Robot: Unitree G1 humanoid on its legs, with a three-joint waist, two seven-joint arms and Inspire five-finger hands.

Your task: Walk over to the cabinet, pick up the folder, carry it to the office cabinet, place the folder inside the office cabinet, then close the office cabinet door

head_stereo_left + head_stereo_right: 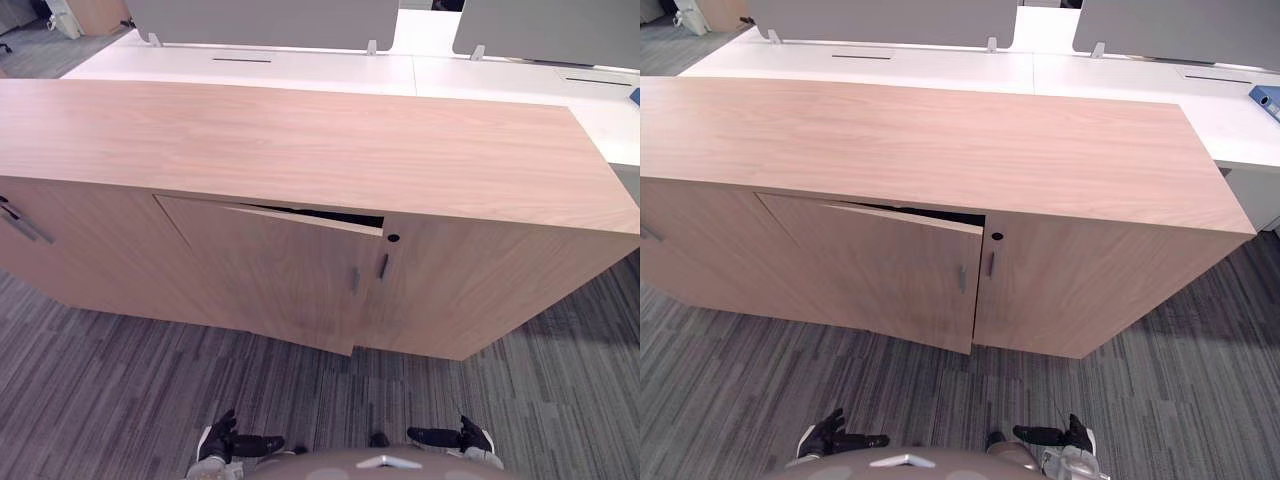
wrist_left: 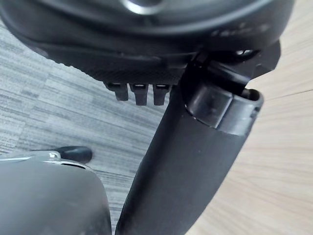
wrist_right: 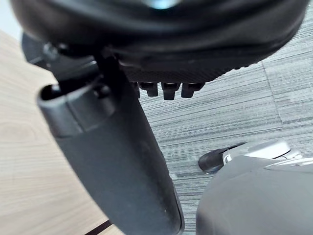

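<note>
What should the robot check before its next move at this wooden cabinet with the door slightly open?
1. Cabinet door shut: not ok, it stands ajar, with a dark gap along its top edge.
2. Folder inside the office cabinet: cannot tell, the inside is hidden.
3. Left robot hand free: ok, open and holding nothing.
4. Right robot hand free: ok, open and holding nothing.
5. Door handle unobstructed: ok, nothing stands in front of it.
</note>
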